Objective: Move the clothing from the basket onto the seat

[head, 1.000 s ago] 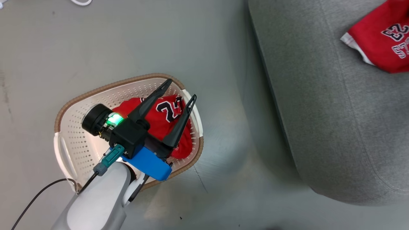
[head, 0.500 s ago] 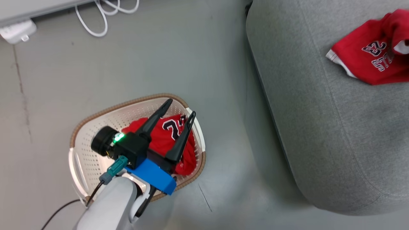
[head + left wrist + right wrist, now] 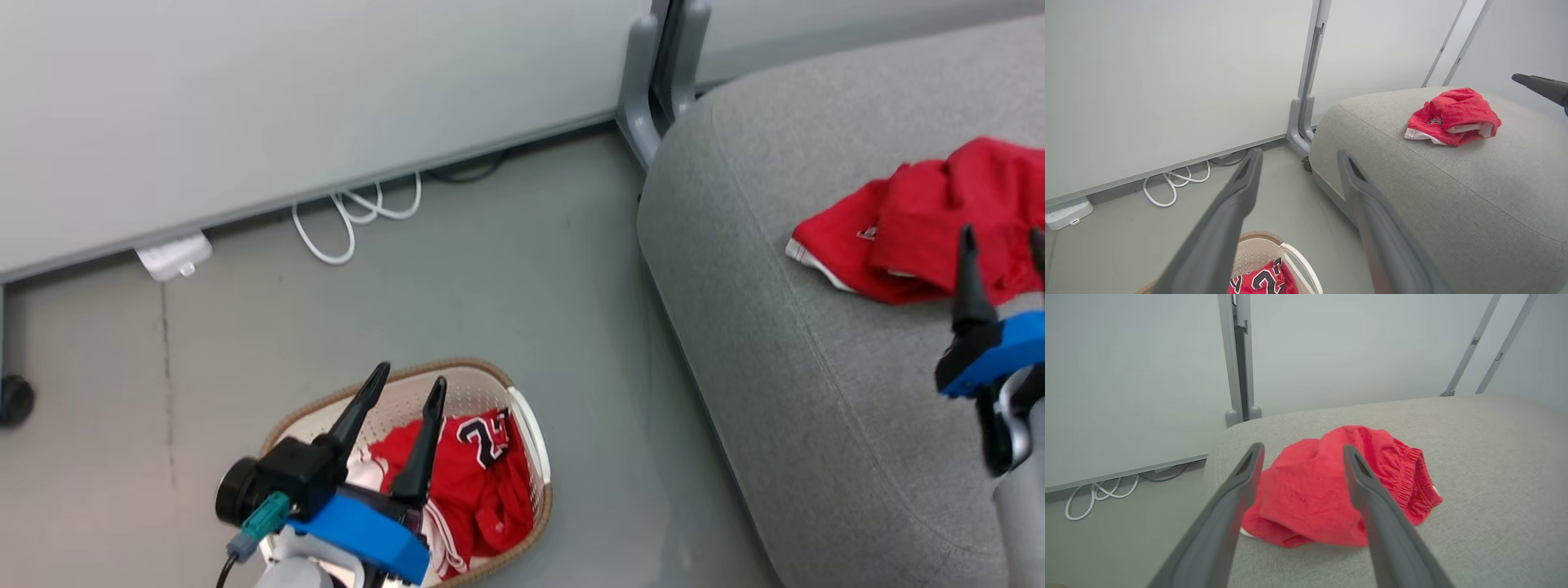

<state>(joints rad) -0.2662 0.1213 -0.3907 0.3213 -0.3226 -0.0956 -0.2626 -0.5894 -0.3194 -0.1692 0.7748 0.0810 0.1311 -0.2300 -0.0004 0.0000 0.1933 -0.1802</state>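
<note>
Clothing, in two lots. One red garment (image 3: 914,233) lies crumpled on top of the seat (image 3: 816,408) near its rounded end, white trim showing along its lower edge; the right wrist view shows a gathered band along one side of it (image 3: 1331,490), and the left wrist view shows it (image 3: 1453,116) resting free on the grey fabric. A second red garment (image 3: 482,482), bearing dark numerals outlined in white, lies in the basket (image 3: 457,365) beside some white fabric (image 3: 363,469); its numerals also show at the bottom of the left wrist view (image 3: 1261,281).

Basket: on the floor (image 3: 490,286), to the left of the seat and apart from it, brown rim up, one white handle (image 3: 531,433) towards the seat.

Right gripper (image 3: 1002,235): above the seat, just short of the crumpled garment, fingers spread and empty. In its own view the red cloth shows between and beyond the two fingers (image 3: 1303,448); whether the tips touch it cannot be told. One of its fingers enters the left wrist view at the right edge (image 3: 1539,85).

Left gripper (image 3: 411,374): above the basket, fingers spread, nothing between them (image 3: 1299,154), tips pointing towards the wall.

Surroundings: a pale wall panel (image 3: 326,98), a grey post (image 3: 661,73) at the end of the seat, a looped white cable (image 3: 351,220) and a small white box (image 3: 173,255) at the wall's foot.
</note>
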